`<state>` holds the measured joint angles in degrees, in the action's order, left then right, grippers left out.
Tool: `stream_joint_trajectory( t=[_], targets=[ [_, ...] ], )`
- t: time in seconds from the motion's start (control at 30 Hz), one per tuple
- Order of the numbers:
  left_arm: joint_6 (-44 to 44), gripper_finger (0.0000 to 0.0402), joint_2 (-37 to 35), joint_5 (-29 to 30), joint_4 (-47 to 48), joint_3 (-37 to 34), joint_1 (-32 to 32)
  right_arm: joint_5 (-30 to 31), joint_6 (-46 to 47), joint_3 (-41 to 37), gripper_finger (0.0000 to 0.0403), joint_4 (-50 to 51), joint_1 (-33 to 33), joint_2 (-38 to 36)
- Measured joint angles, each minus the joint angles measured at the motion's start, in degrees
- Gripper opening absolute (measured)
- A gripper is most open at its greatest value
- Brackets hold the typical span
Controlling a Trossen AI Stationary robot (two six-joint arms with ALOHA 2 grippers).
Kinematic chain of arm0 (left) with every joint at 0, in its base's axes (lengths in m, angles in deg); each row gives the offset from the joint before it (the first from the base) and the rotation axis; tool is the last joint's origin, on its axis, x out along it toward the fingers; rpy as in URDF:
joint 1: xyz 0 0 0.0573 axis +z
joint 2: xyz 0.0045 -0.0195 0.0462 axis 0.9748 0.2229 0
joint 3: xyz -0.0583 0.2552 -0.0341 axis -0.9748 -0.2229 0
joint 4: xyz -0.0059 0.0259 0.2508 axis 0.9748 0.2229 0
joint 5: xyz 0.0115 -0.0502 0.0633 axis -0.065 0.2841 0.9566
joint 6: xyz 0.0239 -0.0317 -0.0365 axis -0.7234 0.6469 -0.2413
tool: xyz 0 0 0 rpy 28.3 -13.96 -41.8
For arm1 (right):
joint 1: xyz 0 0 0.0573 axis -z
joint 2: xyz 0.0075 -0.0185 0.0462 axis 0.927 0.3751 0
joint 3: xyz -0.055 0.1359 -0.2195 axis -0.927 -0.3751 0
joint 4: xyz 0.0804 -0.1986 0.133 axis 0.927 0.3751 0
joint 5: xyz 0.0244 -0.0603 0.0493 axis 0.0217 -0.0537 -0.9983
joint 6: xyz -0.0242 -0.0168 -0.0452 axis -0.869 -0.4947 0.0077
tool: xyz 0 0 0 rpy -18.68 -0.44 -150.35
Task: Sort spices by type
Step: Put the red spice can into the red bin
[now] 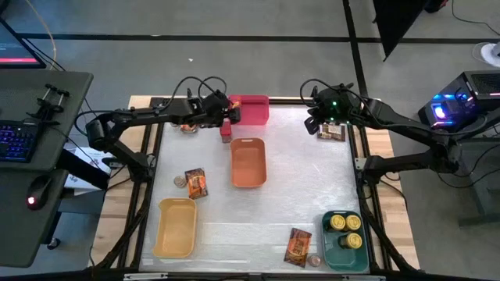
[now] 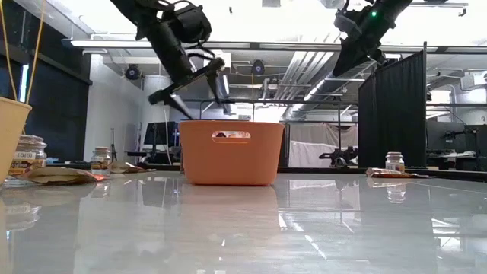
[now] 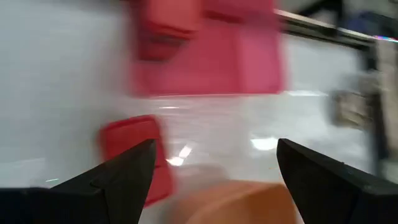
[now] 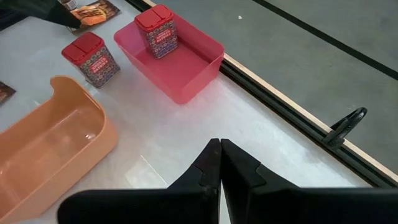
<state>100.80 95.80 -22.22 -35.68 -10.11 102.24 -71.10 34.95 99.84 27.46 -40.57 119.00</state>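
Item: red spice box (image 4: 91,58), upright on the worktop (image 1: 297,179), just beside the pink bin (image 4: 186,65) and the orange bin (image 1: 248,162).
Matching red box (image 4: 158,22): already inside the pink bin.
Left gripper (image 1: 224,111): fingers spread apart, empty, above the loose box.
Right gripper (image 4: 219,163): fingers pressed together, empty, at the far right.
Risk: an off-centre descent could tip the box or push it against the orange bin.
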Motion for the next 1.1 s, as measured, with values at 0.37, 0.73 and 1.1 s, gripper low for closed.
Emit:
stream_joint_trajectory(
  t=[0.37, 0.73, 1.1],
  targets=[
    [5.68, 0.0321, 3.01, 8.25, 13.55, 4.39, -2.22, 0.44, -0.01, 0.0, 0.0, -0.07, 0.0, 0.0],
    [7.34, 0.0321, 18.2, 14.12, 35.56, 19.93, -3.49, -0.58, 1.1, -0.02, 0.0, -0.04, 0.0, 1.38],
    [7.26, 0.0321, 17.84, 12.93, 30.16, 20.37, -4.43, -0.61, 0.2, -0.02, 0.0, 0.0, 0.0, 1.44]
  ],
)
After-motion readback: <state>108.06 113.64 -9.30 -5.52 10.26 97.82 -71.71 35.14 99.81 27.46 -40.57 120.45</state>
